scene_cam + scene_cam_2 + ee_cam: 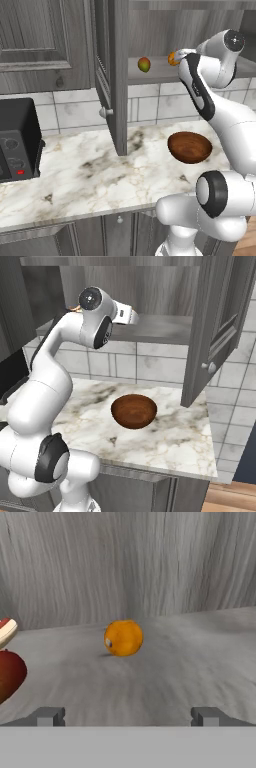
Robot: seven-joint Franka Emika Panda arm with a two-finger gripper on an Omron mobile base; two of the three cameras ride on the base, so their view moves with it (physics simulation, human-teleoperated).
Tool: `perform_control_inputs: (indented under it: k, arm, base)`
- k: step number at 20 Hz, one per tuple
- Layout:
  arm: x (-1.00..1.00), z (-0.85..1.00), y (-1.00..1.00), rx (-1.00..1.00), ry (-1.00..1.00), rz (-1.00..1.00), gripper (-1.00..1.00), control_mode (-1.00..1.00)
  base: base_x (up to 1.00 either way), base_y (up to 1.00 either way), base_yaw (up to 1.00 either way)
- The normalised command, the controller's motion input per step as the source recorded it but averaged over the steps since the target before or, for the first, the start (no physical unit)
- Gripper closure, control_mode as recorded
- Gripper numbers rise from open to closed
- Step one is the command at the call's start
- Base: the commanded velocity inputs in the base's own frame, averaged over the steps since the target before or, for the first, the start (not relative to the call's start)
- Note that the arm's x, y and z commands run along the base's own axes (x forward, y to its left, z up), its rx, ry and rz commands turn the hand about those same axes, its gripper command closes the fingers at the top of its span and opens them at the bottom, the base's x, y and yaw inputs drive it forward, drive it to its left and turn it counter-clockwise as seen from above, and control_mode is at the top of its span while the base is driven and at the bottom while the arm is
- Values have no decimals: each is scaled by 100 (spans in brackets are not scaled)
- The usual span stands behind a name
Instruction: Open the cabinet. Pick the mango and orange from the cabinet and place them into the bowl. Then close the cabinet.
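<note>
The cabinet stands open, with its left door (117, 75) edge-on and its right door (215, 331) swung out over the counter. On the grey shelf (155, 75) lie the mango (144, 64) and, to its right, the orange (172, 58), partly hidden by my hand. My gripper (129, 716) is open at shelf height and apart from the orange (123, 637), which lies straight ahead of the wide-apart fingertips (50, 716). Nothing is between them. The brown bowl (189, 147) (133, 411) sits empty on the counter below the shelf.
A dark red rounded thing (10, 672) and a red-and-cream piece (6, 631) are cut off at the hand view's left edge. A black appliance (17, 140) stands at the left of the marble counter (90, 175). The right door's knob (211, 367) juts out above the counter.
</note>
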Motion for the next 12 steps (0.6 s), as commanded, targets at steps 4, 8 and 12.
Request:
perform_control_inputs:
  k: [4, 8, 12]
  arm:
    - [0, 0, 0, 0, 0, 0, -100, -100]
    - [14, 0, 2, 0, 0, 0, -100, -100]
    - [35, 0, 0, 0, 0, 0, -100, -100]
  base:
    - [0, 0, 0]
    - [0, 0, 0]
    - [0, 0, 0]
